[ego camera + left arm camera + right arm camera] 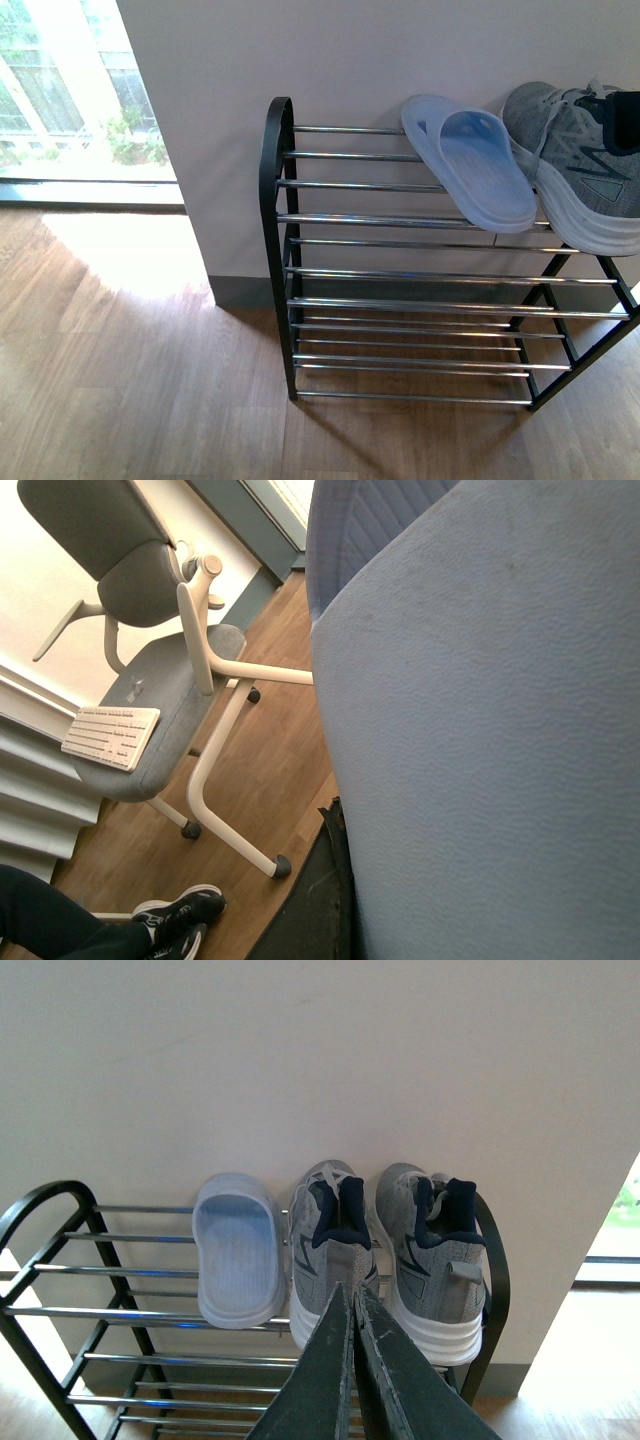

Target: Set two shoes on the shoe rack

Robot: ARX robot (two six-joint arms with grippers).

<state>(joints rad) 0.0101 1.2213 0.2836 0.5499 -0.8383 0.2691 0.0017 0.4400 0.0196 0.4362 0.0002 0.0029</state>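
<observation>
Pale blue plastic slide [480, 740] fills left wrist view, apparently grasped by left pincer, jaws unseen. Right pincer [354, 1305] clenched, empty. Both grey knit sneakers [385, 1255] sit on chrome-barred black shoe rack [400, 275] top tier beside other slide [470, 160]. Next: rack held slide.

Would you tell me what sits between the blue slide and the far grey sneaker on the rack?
The other grey sneaker sits between the slide and that sneaker, per the right wrist view.

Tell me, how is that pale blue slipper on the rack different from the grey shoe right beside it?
The pale blue slide is open, flat plastic with no laces; the grey sneaker is knit, closed, laced, with navy lining and a thick white sole. The slide sits lower and looks thinner, while the sneaker stands taller at the heel. Both rest side by side on the top tier of the shoe rack, toes toward the wall.
</observation>
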